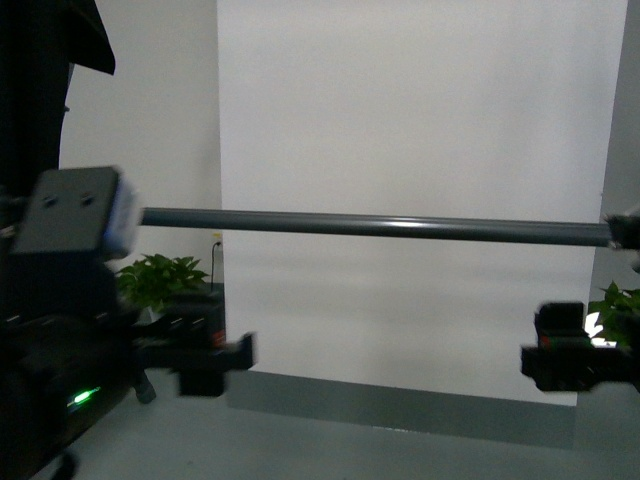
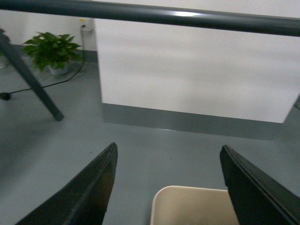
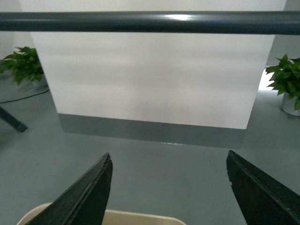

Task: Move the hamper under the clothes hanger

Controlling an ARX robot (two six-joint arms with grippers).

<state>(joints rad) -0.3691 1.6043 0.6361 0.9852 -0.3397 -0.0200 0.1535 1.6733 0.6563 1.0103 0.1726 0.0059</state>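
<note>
The clothes hanger's dark grey horizontal bar (image 1: 380, 226) spans the front view at mid height; it also crosses the left wrist view (image 2: 187, 16) and the right wrist view (image 3: 150, 21). One splayed leg (image 2: 33, 79) stands on the floor. The beige hamper shows only as a rounded rim corner in the left wrist view (image 2: 192, 206) and a rim edge in the right wrist view (image 3: 122, 218), on the floor below the grippers. My left gripper (image 2: 168, 159) is open and empty. My right gripper (image 3: 168, 164) is open and empty. Both arms (image 1: 200, 360) show low in the front view.
A white wall panel with a grey base (image 1: 400, 400) stands behind the bar. Potted plants stand at the left (image 1: 160, 278) and right (image 1: 620, 305). A black cable (image 2: 42, 86) lies on the grey floor. Dark equipment (image 1: 40, 330) fills the left side.
</note>
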